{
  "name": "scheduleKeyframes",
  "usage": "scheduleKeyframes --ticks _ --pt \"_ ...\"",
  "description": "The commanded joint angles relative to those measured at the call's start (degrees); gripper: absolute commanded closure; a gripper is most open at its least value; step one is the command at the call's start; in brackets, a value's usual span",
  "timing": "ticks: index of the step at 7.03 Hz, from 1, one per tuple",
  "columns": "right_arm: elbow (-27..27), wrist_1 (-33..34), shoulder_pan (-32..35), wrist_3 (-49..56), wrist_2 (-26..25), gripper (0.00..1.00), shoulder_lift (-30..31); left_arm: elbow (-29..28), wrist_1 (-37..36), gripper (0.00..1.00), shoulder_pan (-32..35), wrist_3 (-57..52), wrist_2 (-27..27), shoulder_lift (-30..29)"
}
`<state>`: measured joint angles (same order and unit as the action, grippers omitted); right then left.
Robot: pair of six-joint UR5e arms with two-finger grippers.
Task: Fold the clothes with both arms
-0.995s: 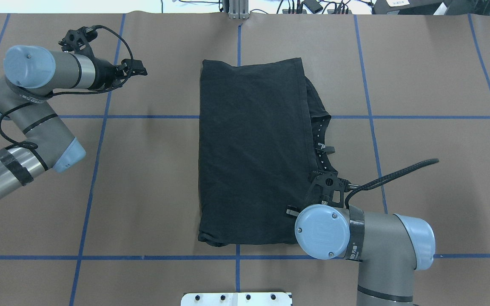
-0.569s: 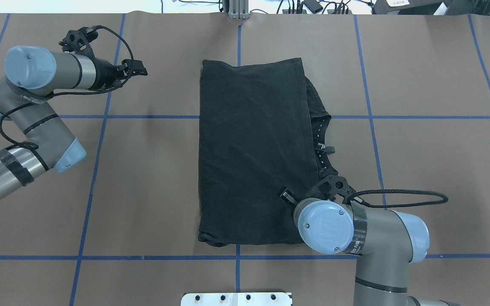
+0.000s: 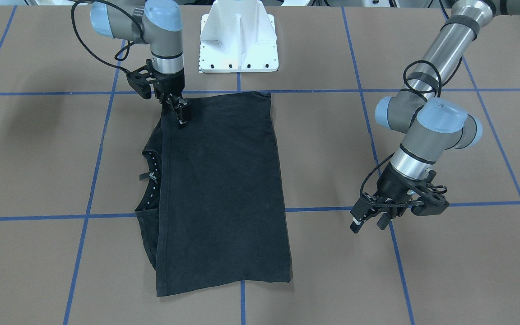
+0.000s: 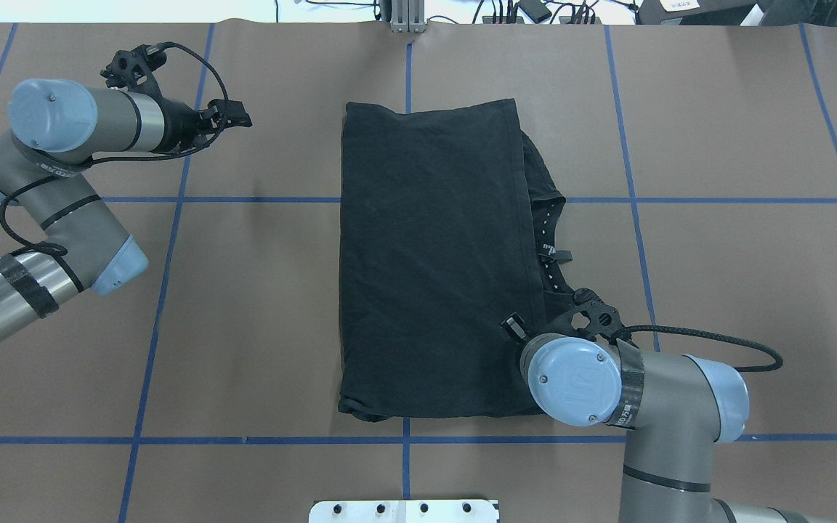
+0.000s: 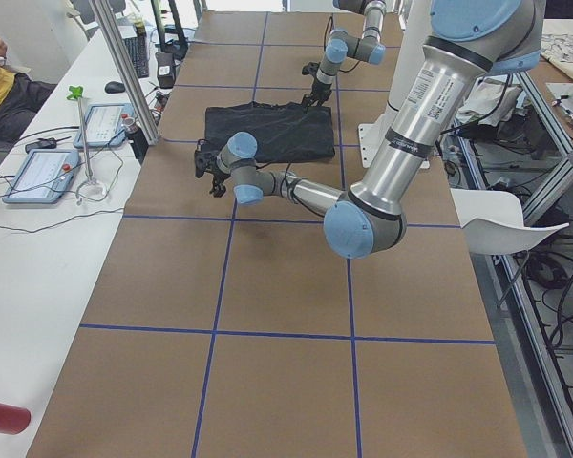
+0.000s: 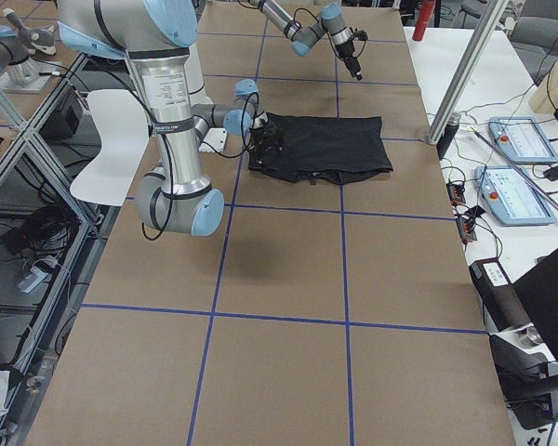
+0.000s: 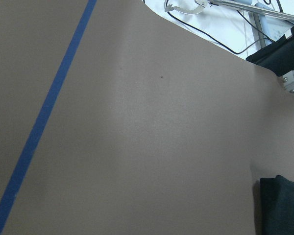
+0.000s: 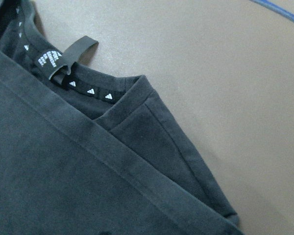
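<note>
Right end effector [image 3: 182, 114] at T-shirt [image 3: 224, 180] edge

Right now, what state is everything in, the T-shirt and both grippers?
black T-shirt: folded lengthwise, flat on the table, collar showing at one edge.
left gripper: open, empty, clear of the shirt.
right gripper: above the shirt's edge, open or shut unclear.

left gripper [image 3: 368, 220]: fingers [image 3: 357, 221] apart, hovering | right gripper [image 3: 179, 113]: pointing down
</note>
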<state>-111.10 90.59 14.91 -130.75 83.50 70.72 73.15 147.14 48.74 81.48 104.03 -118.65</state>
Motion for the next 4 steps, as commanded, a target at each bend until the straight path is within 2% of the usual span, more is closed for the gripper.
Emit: scheduleKeyframes --ticks 1,3,4 --pt "0.53 -0.06 -0.06 -0.82 0.09 0.18 0.29 0.06 -0.01 0.03 -0.04 0.35 -0.15 -0.01" --pt "1.06 -0.06 -0.06 -0.82 0.09 0.19 0.12 0.24 -0.01 0.03 0.04 0.96 -0.15 -0.01" --pt "1.67 -0.06 -0.06 -0.82 0.09 0.24 0.12 0.24 -0.01 0.03 0.04 0.96 -0.15 -0.01"
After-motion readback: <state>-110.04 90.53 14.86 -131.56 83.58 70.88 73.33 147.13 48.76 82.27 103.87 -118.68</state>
